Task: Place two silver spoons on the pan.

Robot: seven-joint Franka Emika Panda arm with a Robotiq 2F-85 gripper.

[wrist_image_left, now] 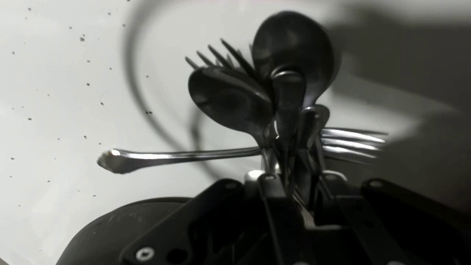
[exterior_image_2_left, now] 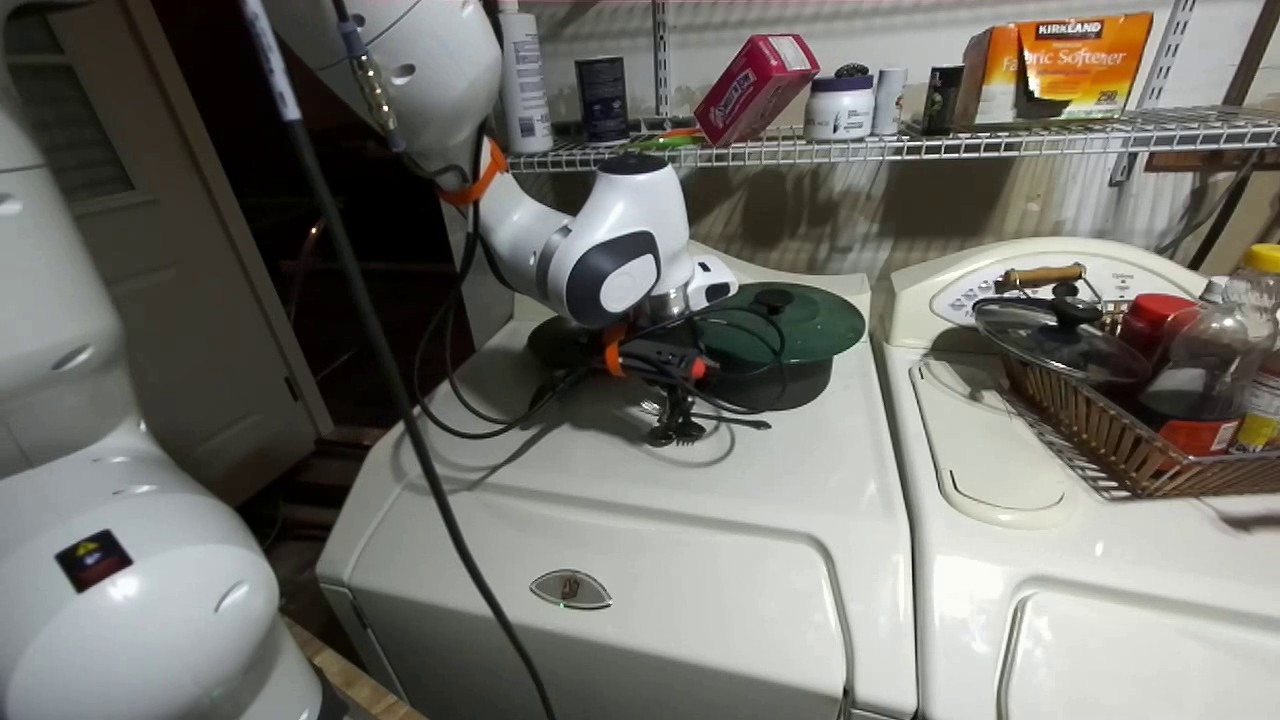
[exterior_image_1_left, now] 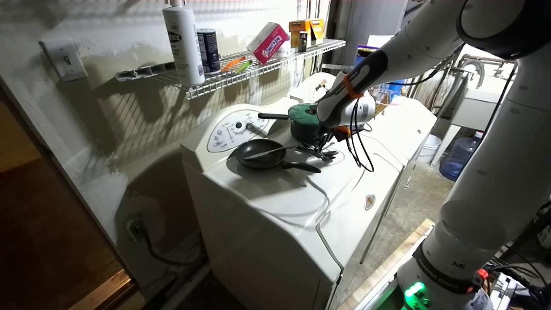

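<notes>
The black pan (exterior_image_1_left: 260,156) rests on the white machine top, its handle pointing right; in an exterior view it is mostly hidden behind the arm (exterior_image_2_left: 558,342). Two dark spoon bowls, a smaller one (wrist_image_left: 230,97) and a larger one (wrist_image_left: 292,44), show in the wrist view. They belong to a tangled bunch with forks and handle ends. My gripper (wrist_image_left: 300,180) is part open, closed around this bunch; exactly which pieces are pinched is hidden. It also shows in both exterior views (exterior_image_1_left: 320,146) (exterior_image_2_left: 675,408), low over the machine top. A slim grey utensil (exterior_image_1_left: 271,151) reaches from the jaws over the pan.
A green-lidded pot (exterior_image_1_left: 303,118) (exterior_image_2_left: 790,330) stands close beside the gripper, its handle toward the control panel. A fork (wrist_image_left: 180,156) lies crosswise in the bunch. A wire shelf (exterior_image_2_left: 780,150) with bottles and boxes hangs above. A basket (exterior_image_2_left: 1110,430) stands on the neighbouring machine.
</notes>
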